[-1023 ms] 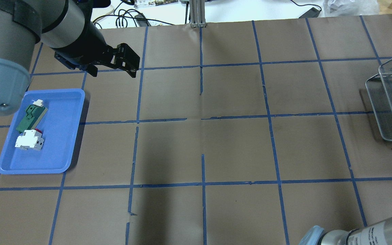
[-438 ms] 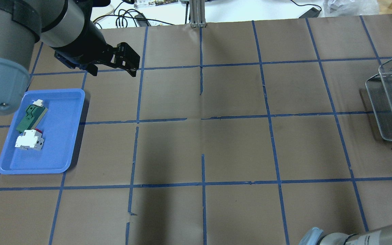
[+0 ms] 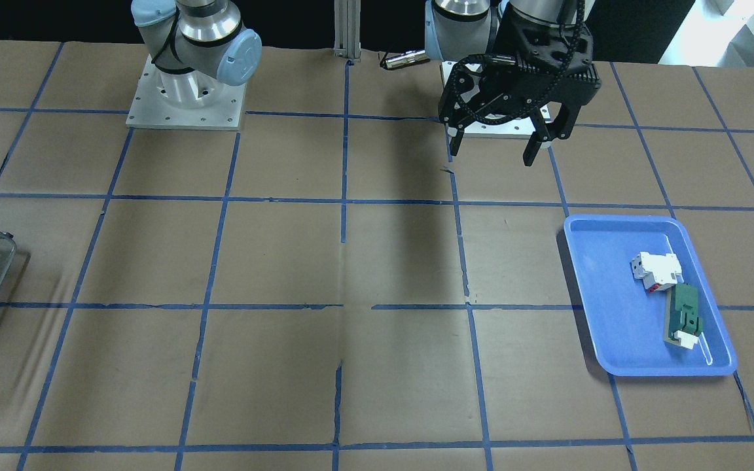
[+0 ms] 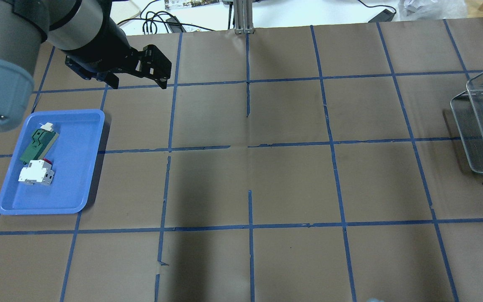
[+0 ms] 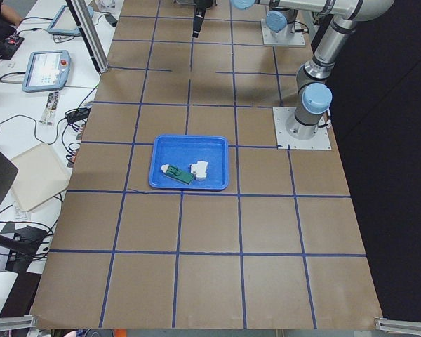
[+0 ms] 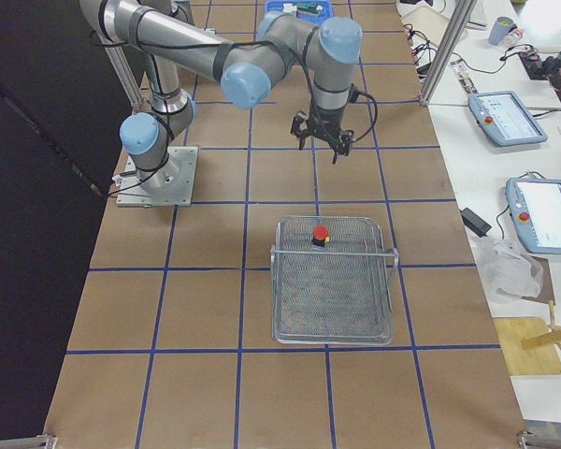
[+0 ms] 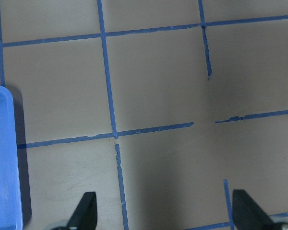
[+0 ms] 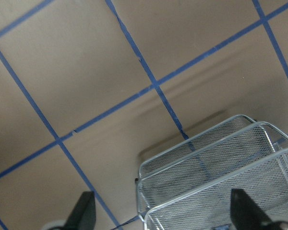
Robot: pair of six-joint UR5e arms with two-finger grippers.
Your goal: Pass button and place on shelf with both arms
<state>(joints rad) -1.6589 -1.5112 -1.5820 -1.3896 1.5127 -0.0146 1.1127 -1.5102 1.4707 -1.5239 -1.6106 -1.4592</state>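
First, seen from the table's right end, the wire shelf (image 6: pixel 332 299) stands nearest. The button (image 6: pixel 320 234) sits upright in it toward its far end, red cap up. Which tier carries it is hard to tell from here; it looks like the top one. Just beyond the shelf, the right gripper (image 6: pixel 318 148) hangs over the table (image 4: pixel 287 180), pointing down. Its wrist view shows the fingertips (image 8: pixel 84 213) set wide apart with nothing between them and a corner of the shelf below. Farther along, the left gripper (image 4: pixel 138 85) hovers above the brown paper, jaws likewise spread wide and empty. Farthest off lies the blue tray (image 4: pixel 74 176), near the left gripper but apart from it. It holds a white-and-red block (image 4: pixel 36 173) and a green flat part (image 4: pixel 38 142) just beside each other.
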